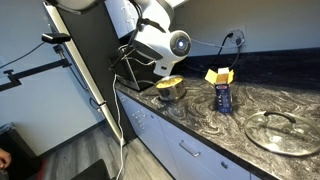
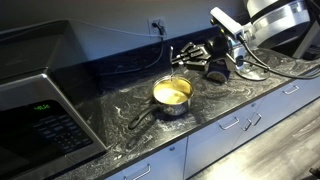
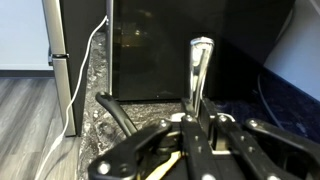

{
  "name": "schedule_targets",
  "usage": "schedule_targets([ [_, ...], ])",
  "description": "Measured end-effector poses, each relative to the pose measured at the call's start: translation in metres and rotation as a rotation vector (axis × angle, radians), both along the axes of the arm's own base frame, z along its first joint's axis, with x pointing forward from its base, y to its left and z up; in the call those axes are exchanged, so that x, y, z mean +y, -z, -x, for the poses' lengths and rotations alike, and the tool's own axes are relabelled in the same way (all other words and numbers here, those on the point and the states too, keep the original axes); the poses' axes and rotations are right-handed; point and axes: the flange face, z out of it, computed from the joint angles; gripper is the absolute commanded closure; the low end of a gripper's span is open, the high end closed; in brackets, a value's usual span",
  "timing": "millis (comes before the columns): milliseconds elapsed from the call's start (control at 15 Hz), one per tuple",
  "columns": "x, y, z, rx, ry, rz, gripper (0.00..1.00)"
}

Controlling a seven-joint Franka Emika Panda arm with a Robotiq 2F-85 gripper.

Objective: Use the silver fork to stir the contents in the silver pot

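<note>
The silver pot (image 1: 170, 88) with yellow contents sits on the marbled counter; it also shows in an exterior view (image 2: 172, 95), its long black handle pointing toward the counter's front edge. My gripper (image 3: 196, 128) is shut on the silver fork (image 3: 200, 68), whose handle sticks up between the fingers in the wrist view. In the exterior views the gripper (image 2: 188, 54) (image 1: 140, 66) hangs just above and behind the pot. The fork's tines are hidden. A strip of the yellow contents (image 3: 165, 165) shows below the fingers.
A black microwave (image 2: 40, 95) stands at one end of the counter. A blue box with a yellow top (image 1: 222, 90) stands next to the pot, a glass lid (image 1: 280, 130) lies farther along. Cables run from a wall outlet (image 2: 157, 25).
</note>
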Motion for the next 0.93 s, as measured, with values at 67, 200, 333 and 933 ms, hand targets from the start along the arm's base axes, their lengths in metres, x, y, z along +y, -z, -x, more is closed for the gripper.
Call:
schedule_targets([
  [67, 0.0, 0.005, -0.004, 0.008, 0.023, -0.003, 0.97],
  [200, 0.0, 0.016, -0.011, 0.025, 0.063, -0.013, 0.97],
  [333, 0.001, 0.025, -0.017, 0.039, 0.095, -0.03, 0.97],
  [933, 0.007, 0.063, -0.038, 0.07, 0.191, -0.03, 0.97],
])
